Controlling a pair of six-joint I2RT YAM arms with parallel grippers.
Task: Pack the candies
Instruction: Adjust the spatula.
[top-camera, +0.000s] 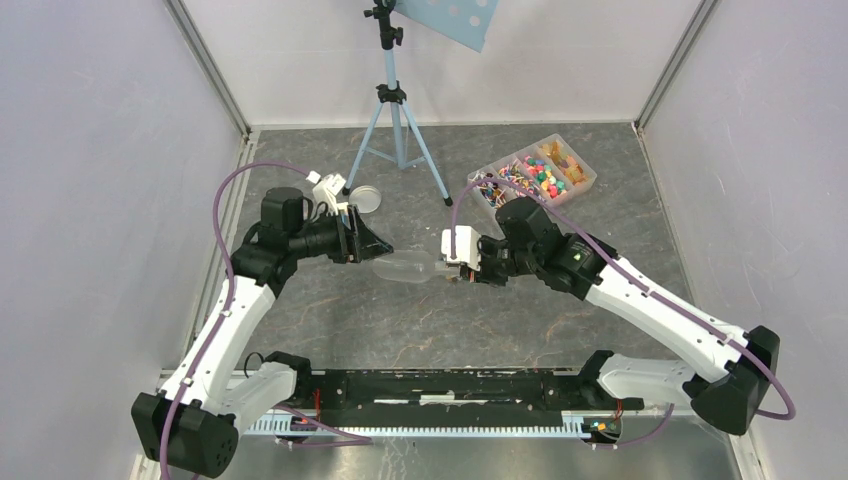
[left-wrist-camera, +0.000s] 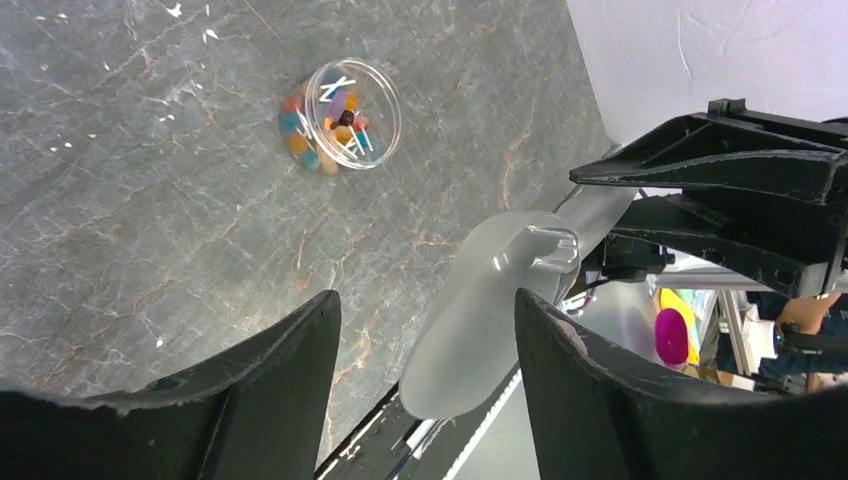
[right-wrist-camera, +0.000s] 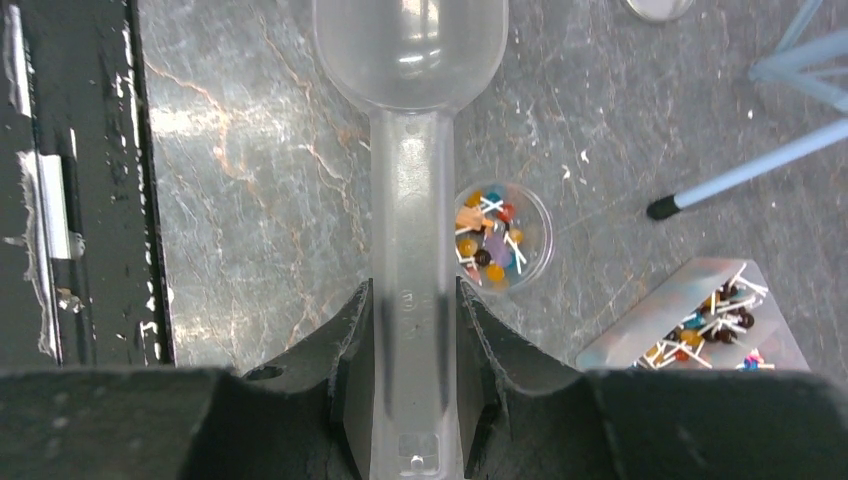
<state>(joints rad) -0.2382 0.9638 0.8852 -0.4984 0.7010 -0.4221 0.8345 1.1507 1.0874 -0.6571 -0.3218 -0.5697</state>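
The candies (left-wrist-camera: 335, 125) fill a small clear round cup (left-wrist-camera: 385, 100) on the dark marbled table; the cup (right-wrist-camera: 540, 215) and its candies (right-wrist-camera: 492, 240) also show in the right wrist view. More candies (top-camera: 540, 175) lie in a clear tray (top-camera: 590, 178) at the back right. My right gripper (right-wrist-camera: 413, 292) is shut on the handle of a translucent plastic scoop (right-wrist-camera: 410, 60), whose bowl looks empty. My left gripper (left-wrist-camera: 428, 300) is open, and the scoop's bowl (left-wrist-camera: 490, 300) hangs between its fingers, close to the right one, without a visible grip.
A blue tripod (top-camera: 395, 120) stands at the back centre, one foot (right-wrist-camera: 660, 207) near the cup. A round clear lid (top-camera: 365, 197) lies behind the left gripper (top-camera: 385, 247). The tray's corner (right-wrist-camera: 640, 330) is to the right of the right gripper (top-camera: 447, 265). Walls enclose three sides.
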